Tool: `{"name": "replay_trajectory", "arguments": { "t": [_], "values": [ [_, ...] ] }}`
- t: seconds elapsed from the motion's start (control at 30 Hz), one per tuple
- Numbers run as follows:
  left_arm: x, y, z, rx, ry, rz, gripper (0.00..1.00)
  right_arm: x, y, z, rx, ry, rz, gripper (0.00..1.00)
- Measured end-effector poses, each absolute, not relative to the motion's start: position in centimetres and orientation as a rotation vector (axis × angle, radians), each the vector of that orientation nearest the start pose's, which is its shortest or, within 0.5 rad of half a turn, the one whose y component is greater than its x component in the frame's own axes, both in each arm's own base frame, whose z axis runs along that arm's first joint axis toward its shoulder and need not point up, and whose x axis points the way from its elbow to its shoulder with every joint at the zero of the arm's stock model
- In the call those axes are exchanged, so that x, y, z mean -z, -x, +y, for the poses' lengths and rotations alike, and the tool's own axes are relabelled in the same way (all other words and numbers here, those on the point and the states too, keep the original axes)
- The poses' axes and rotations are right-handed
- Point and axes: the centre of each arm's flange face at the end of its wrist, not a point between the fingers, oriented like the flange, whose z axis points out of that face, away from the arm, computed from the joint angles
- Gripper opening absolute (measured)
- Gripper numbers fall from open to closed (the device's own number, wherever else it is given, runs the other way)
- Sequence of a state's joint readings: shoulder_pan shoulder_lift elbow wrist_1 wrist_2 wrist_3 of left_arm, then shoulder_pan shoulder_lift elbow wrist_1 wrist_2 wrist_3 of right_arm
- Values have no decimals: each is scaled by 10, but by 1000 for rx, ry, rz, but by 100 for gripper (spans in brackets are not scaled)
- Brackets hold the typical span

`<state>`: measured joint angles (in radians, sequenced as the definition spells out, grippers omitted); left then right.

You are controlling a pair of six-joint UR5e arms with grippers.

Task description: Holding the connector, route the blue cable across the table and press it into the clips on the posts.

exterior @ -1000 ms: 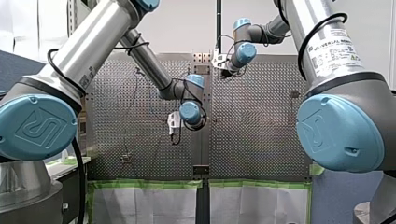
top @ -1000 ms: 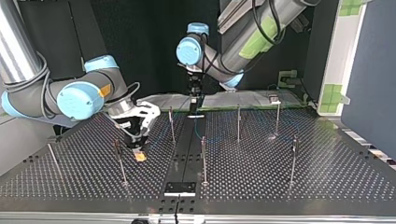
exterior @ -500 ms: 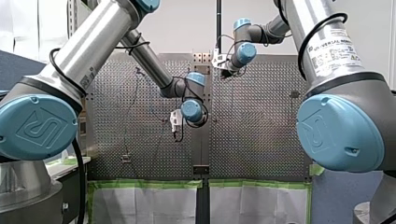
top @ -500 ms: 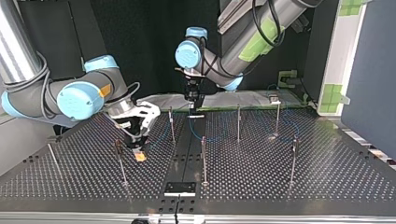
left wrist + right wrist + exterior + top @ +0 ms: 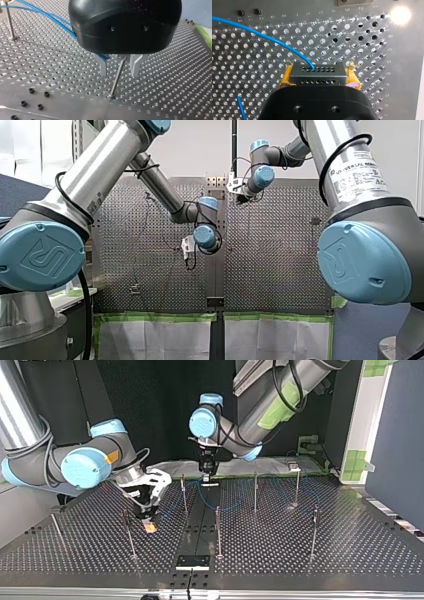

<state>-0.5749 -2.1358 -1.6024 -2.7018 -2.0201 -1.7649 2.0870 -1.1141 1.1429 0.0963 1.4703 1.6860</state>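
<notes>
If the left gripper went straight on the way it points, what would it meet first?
Probably the perforated table: the post stands between its open fingers, so they would straddle it. Depth is unclear.

At about two o'clock in the front view, a white label [image 5: 357, 176] on my right arm [image 5: 325, 137] reads UNIVERSAL ROBOTS; its smaller print I can't read. In the right wrist view, the table [image 5: 244, 57] has engraved numbers 1 to 12 in a row at twelve o'clock from my right gripper [image 5: 319, 73], and letters A to I at its three o'clock
</notes>
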Motion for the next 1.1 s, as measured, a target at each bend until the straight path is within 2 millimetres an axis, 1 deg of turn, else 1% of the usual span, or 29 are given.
{"name": "replay_trajectory", "arguments": {
  "t": [0.07,0.1,0.47,0.67,0.73,0.77,0.8,0.83,0.9,0.93,0.97,1.03,1.1],
  "values": [
    [-194,-479,-416,175,13,1708,44,-421,-453,-508,-1637,-1736,-1042,0],
    [-196,-481,-416,171,18,1705,41,-421,-453,-508,-1637,-1736,-1042,0],
    [-229,-505,-416,124,51,1681,41,-421,-453,-508,-1637,-1737,-1042,0],
    [-234,-512,-409,86,64,1680,41,-421,-453,-508,-1637,-1736,-1042,0],
    [-234,-513,-408,78,68,1680,35,-421,-453,-508,-1637,-1737,-1042,0],
    [-234,-513,-407,74,69,1681,35,-421,-453,-508,-1637,-1736,-1042,0],
    [-234,-513,-407,72,70,1681,32,-421,-453,-508,-1637,-1736,-1042,0],
    [-234,-512,-407,68,71,1683,25,-421,-453,-508,-1637,-1737,-1042,0],
    [-234,-512,-406,60,74,1685,25,-421,-453,-508,-1637,-1736,-1042,0],
    [-234,-511,-406,55,76,1686,15,-421,-453,-508,-1637,-1736,-1042,0],
    [-234,-511,-406,48,80,1686,15,-421,-453,-508,-1637,-1736,-1042,0],
    [-234,-509,-405,35,87,1687,9,-421,-453,-508,-1637,-1737,-1042,0],
    [-234,-508,-405,26,90,1687,9,-421,-453,-508,-1637,-1736,-1042,0]
  ]
}}
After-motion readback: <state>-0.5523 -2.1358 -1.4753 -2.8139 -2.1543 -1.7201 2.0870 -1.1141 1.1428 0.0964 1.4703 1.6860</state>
